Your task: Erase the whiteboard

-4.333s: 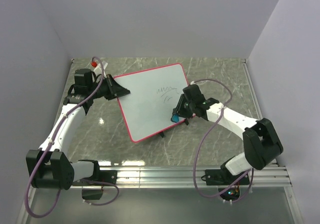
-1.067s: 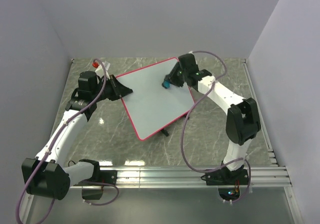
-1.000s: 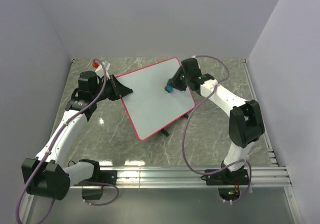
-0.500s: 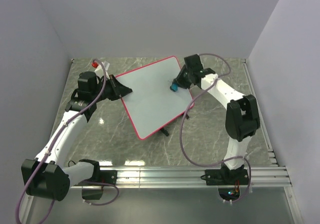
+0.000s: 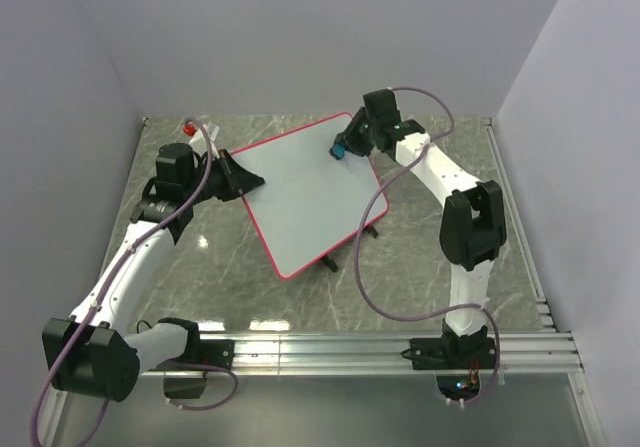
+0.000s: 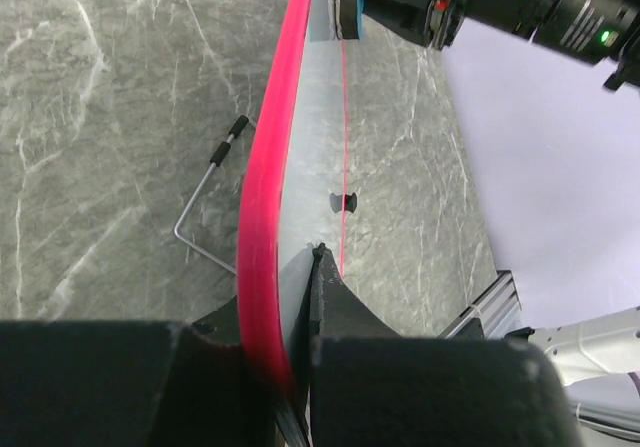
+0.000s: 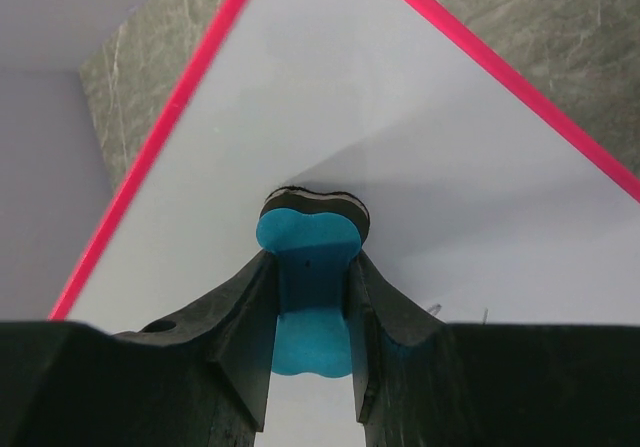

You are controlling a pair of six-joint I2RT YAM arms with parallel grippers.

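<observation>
Wiping the whiteboard (image 5: 310, 197)
Left claw (image 5: 245, 180) pinches its edge to steady it; right claw (image 5: 348, 145) squeezes the eraser (image 7: 308, 237), pressing its top corner.

Overhead plus wrist close-ups of whiteboard (image 5: 305, 192)

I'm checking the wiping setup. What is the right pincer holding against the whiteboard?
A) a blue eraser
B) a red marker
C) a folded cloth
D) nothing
A: the right wrist view shows the right pincer shut on the blue eraser, with the eraser's dark pad on the whiteboard.
</observation>
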